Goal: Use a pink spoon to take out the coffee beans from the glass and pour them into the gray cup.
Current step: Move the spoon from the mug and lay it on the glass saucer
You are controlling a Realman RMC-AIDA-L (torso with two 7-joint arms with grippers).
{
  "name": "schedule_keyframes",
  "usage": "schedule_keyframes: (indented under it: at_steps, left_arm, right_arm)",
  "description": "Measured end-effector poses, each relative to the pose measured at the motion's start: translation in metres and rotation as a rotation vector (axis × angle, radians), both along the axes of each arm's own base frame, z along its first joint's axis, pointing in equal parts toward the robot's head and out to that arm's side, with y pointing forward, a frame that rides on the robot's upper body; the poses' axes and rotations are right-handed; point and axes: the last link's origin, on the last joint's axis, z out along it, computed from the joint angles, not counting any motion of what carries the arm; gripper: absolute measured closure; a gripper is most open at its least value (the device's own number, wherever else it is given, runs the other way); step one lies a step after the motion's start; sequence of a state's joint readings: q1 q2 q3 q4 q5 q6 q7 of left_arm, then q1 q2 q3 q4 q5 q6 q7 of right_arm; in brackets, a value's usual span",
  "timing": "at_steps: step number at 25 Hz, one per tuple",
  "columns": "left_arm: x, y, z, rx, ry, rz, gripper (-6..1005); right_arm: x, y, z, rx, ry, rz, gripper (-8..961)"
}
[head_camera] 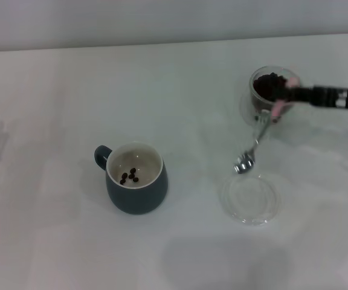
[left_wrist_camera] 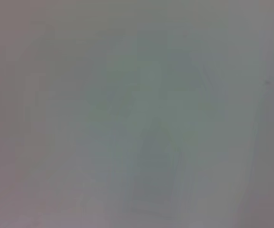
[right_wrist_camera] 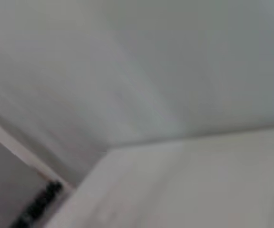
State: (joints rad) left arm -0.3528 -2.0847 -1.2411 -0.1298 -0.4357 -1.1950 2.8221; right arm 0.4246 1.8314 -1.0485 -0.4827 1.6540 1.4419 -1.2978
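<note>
Step in hand, as judged: putting the spoon down on the clear saucer. The squat blue-gray ceramic cup with the cream inside is standing left of centre on the white counter, a few dark coffee beans already lying in its bottom.

Right hand is reaching in from the right edge, sitting at the near rim of the clear glass mug at far right. It is clamped on the pale pink handle of the small silver-bowled spoon.

Spoon is hanging tilted, bowl down and nearward, just above or touching the counter; which, cannot tell. Bowl looks empty. It is lying just beyond the flat clear round saucer.

Dark bean heap is sitting in the glass, close beside the hand.

Next move probably calls for setting the spoon down on the saucer and letting go.

Left hand not seen.
</note>
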Motion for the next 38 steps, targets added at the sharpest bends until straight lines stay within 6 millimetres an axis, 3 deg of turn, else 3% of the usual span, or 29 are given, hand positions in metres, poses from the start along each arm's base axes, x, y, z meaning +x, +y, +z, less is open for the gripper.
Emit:
schedule_keyframes:
  at_steps: [13,26,38]
  left_arm:
    - [0.002,0.002,0.0,-0.004,0.005,-0.01,165]
    - [0.002,0.001,-0.001,-0.008,0.002,-0.009,165]
    - [0.002,0.001,-0.001,-0.007,-0.002,-0.01,166]
  right_arm:
    - [0.023,-0.021,-0.024,-0.079,-0.103,-0.052,804]
    - [0.023,-0.022,-0.044,-0.116,-0.094,-0.097,795]
    - [0.012,-0.023,-0.058,-0.169,-0.097,-0.051,788]
